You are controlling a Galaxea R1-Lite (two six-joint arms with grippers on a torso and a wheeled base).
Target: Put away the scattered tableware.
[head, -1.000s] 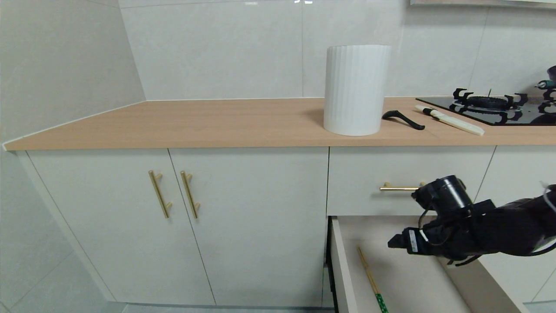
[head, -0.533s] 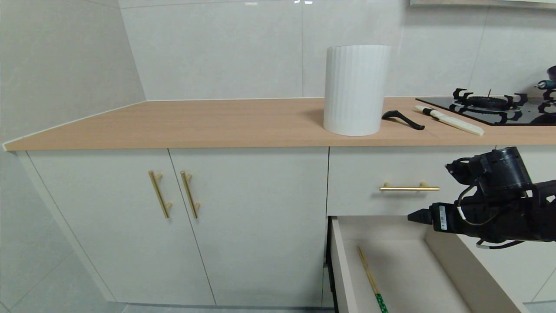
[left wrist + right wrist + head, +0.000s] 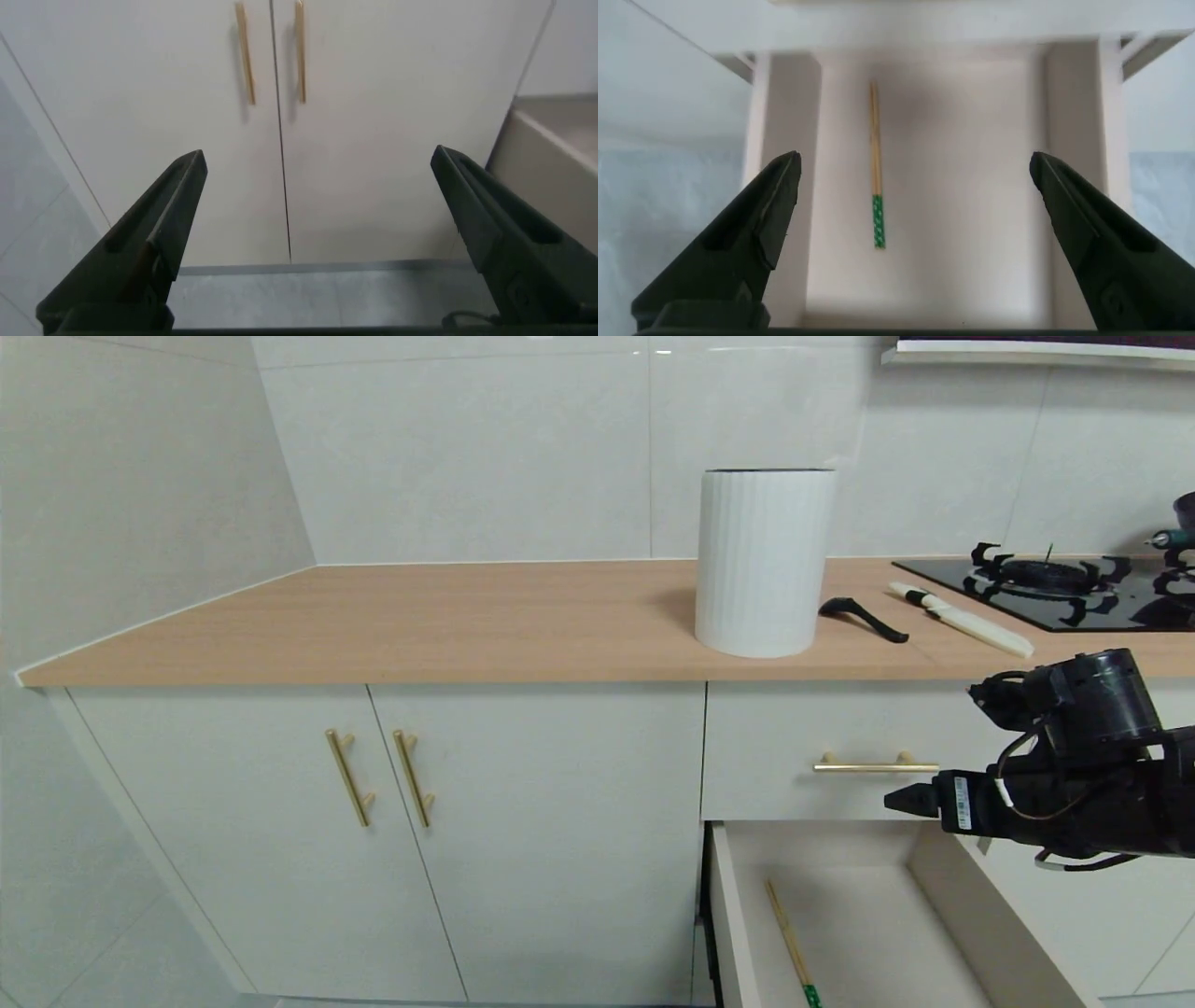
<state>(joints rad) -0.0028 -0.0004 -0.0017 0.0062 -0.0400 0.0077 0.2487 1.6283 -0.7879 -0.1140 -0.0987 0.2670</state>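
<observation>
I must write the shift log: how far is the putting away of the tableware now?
Done: chopsticks lie in the open drawer. In hand: nothing; the right gripper hovers over the drawer, jaws open and empty. Left: the black tool and the white knife on the countertop, then closing the drawer.

Counter (image 3: 448, 625) holds one white canister (image 3: 764, 560), one black utensil (image 3: 864, 617), one knife (image 3: 962, 620); open drawer (image 3: 733, 919) holds two green-tipped chopsticks (image 3: 789, 943).

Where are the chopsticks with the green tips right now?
The chopsticks lie flat in the open drawer, low on the robot's right in the head view, near its left wall, below the gold handle.
</observation>
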